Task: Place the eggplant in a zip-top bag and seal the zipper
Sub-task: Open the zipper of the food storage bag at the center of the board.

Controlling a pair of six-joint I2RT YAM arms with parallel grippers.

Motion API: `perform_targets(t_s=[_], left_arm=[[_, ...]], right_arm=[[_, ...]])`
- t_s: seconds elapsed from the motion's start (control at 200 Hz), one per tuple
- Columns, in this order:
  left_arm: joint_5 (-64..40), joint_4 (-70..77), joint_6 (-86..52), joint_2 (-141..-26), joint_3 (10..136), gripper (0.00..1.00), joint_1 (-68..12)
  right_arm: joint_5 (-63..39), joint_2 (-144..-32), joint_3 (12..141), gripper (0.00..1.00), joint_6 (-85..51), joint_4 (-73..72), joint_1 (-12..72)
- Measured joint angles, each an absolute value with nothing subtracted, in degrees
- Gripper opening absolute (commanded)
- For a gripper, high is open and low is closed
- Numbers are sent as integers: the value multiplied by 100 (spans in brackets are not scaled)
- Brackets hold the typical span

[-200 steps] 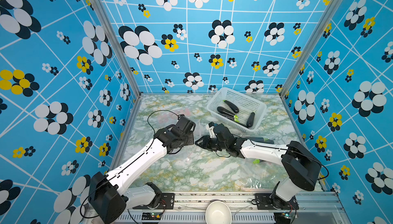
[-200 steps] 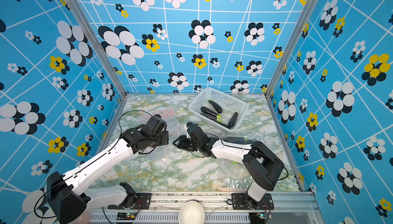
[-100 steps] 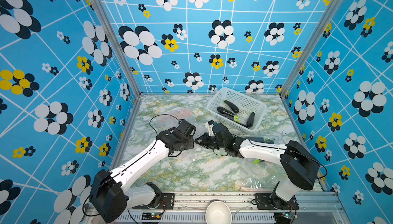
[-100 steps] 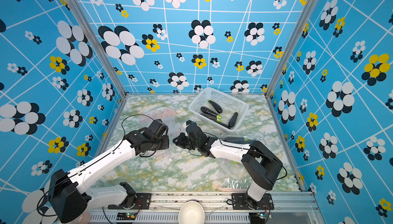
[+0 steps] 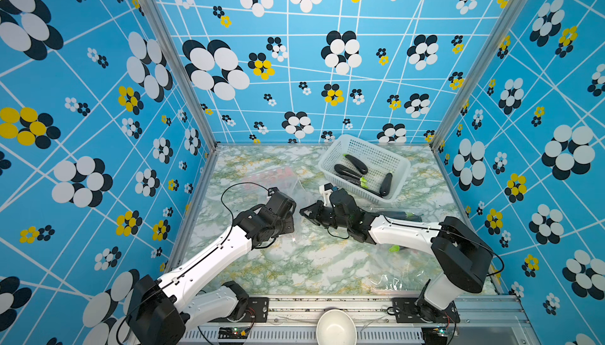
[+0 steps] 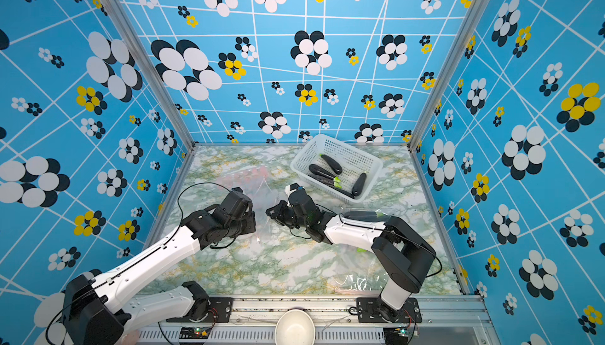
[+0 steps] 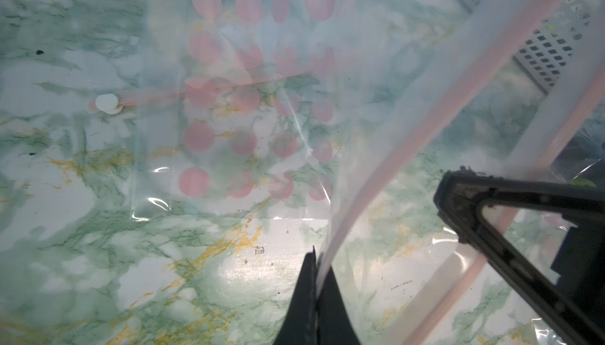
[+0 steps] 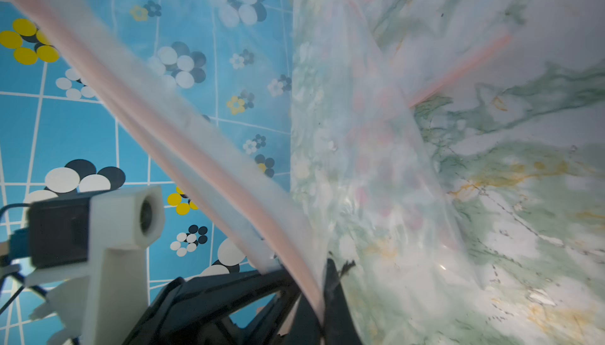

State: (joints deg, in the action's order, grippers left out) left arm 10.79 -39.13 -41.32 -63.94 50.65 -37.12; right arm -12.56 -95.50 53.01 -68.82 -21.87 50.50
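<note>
Right gripper has closed on the zip-top bag, whose rim the left gripper also clamps.

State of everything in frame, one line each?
Left gripper: shut on bag rim.
Right gripper: shut on bag rim.
Bag: lifted, unsealed, empty.
Basket: holds eggplants.
Spare bag: flat on table.
Bowl: empty.

The left arm and right arm stretch low and angle inward, tips nearly meeting. The left pincer and right pincer each have jaws clamped on the bag rim.
</note>
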Motion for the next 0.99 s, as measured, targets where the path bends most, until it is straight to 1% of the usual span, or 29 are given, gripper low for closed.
perform_targets(t_s=[0.15,0.295,0.445,0.515,0.61,0.82,0.9,0.995], left_arm=[[1356,-4410,-4099,-6320,5457,0,-3708],[1240,-4615,-3905,-6392,5846,0,-3721],[1083,-4678,-3760,-6573,5863,0,-3712],[980,-4676,-3747,-6709,5863,0,-3712],[862,-4678,-3745,-6923,5865,0,-3710],[679,-4700,-3741,-7328,5907,0,-3708],[637,-4692,-3741,-7426,5907,0,-3706],[596,-4668,-3741,-7511,5905,0,-3708]], right_arm=[[-1229,-9550,5225,1,-6504,-1452,4840],[-1378,-9550,5290,1,-6134,-1146,4766],[-1422,-9564,5343,5,-5907,-987,4766],[-1426,-9607,5352,11,-5854,-897,4766],[-1424,-9673,5352,26,-5760,-744,4766],[-1363,-9657,5446,49,-5494,-349,4766],[-1313,-9526,5483,54,-5376,-158,4764],[-1227,-9231,5492,54,-5214,67,4759]])
